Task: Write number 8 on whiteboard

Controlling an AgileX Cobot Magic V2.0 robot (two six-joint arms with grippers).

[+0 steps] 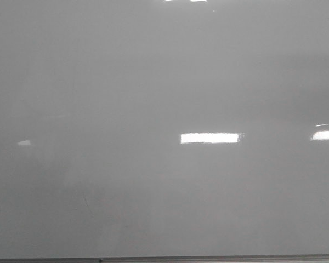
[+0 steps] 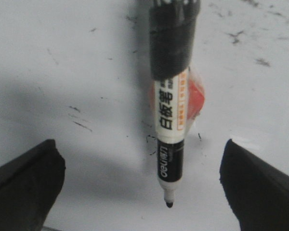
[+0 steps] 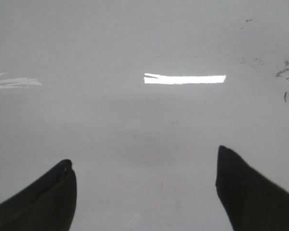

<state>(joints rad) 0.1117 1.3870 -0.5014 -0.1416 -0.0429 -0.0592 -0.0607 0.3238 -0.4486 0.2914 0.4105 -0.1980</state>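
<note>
The whiteboard point(image 1: 153, 82) fills the front view, and neither arm nor any number 8 shows on it in any view. In the left wrist view a black-and-white marker point(image 2: 171, 120) lies between the open fingers, uncapped, its black tip point(image 2: 169, 204) just over the whiteboard point(image 2: 62, 72). My left gripper point(image 2: 139, 143) is open, its fingers point(image 2: 24, 183) wide apart and clear of the marker. The marker seems to have a thick black grip at its far end. My right gripper point(image 3: 144, 154) is open and empty over the bare whiteboard point(image 3: 135, 38).
A thin grey metal edge point(image 1: 208, 257) runs along the board's near side. Bright light reflections point(image 1: 209, 137) lie on the gloss. Small black specks and smudges point(image 2: 236, 36) dot the surface, some also in the right wrist view point(image 3: 286, 72). An orange-red patch point(image 2: 197, 98) sits behind the marker.
</note>
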